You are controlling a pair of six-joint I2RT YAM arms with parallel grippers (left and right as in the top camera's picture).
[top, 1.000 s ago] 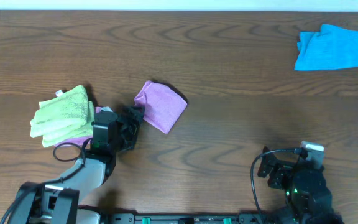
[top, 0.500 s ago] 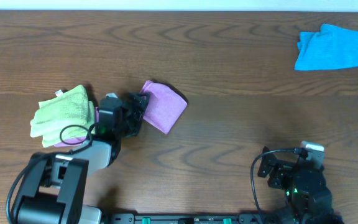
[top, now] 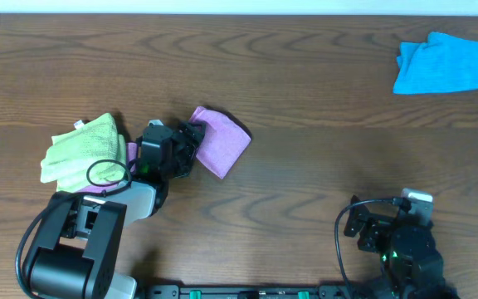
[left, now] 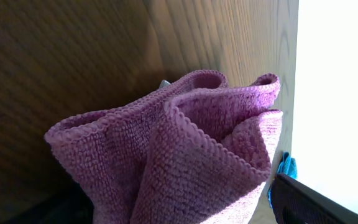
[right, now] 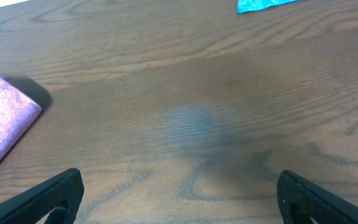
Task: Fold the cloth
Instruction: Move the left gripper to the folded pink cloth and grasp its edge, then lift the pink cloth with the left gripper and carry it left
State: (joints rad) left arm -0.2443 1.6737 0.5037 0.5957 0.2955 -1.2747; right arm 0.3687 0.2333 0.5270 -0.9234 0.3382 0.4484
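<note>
Item one, the purple terry cloth (top: pixel 221 141): it lies left of centre on the wooden table (top: pixel 305 108), bunched into a folded bundle with its layers doubled over. In my left wrist view it fills most of the picture, scalloped hems curling toward the lens.

Item two, the left gripper (top: pixel 191 137): it sits at the cloth's left edge, touching it. One dark finger (left: pixel 309 202) shows at the lower right of the wrist view, with the cloth just beside it. The jaws are not yet clamped on the fabric; they are still wide open and just closing.

Item three, the right gripper (right: pixel 179 180): it is at the near right, well apart from the cloth, jaws spread wide over bare wood with nothing between them.

Item four, a lime-green cloth (top: pixel 85 149): it is heaped just left of the left arm. A small white tag (top: pixel 79 125) sits at its far edge, too small to read.

Item five, a bright blue cloth (top: pixel 444 62): it is crumpled at the far right corner.
</note>
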